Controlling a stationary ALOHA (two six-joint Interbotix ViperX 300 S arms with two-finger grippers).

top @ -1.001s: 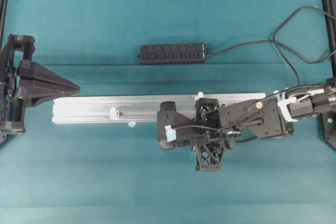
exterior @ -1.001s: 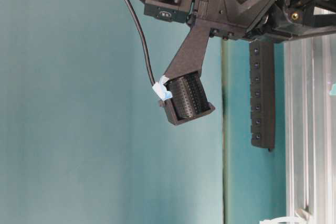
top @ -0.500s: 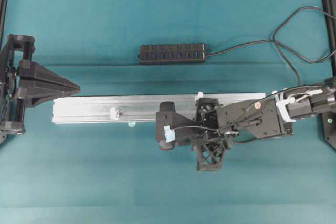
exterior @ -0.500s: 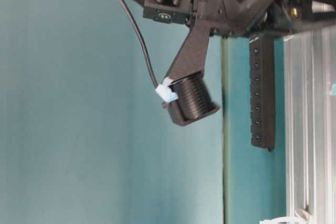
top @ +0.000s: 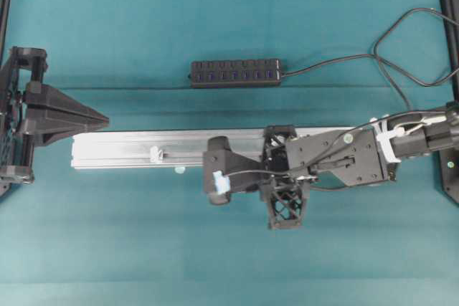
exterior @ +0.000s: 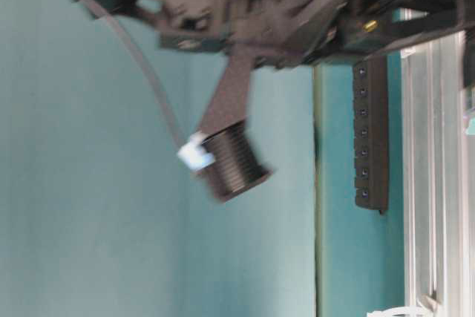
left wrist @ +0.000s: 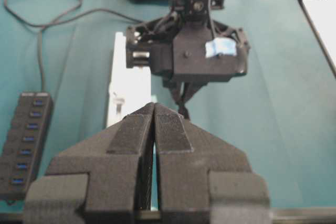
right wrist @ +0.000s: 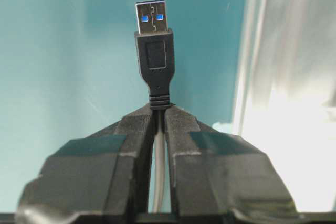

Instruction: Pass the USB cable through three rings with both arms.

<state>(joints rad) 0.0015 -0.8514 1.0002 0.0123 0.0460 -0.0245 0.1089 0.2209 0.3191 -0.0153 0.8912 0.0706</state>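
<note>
Teal bench carries unlabelled gear: right gripper clamps the USB cable beside the rail, left gripper sits closed at far left.

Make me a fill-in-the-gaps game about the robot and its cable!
1. The right gripper is shut on the USB ____.
2. The plug has two small ____ squares on its metal end.
3. The left gripper holds ____.
4. The hub lies beyond the silver ____.

Missing words: cable; blue; nothing; rail
</note>
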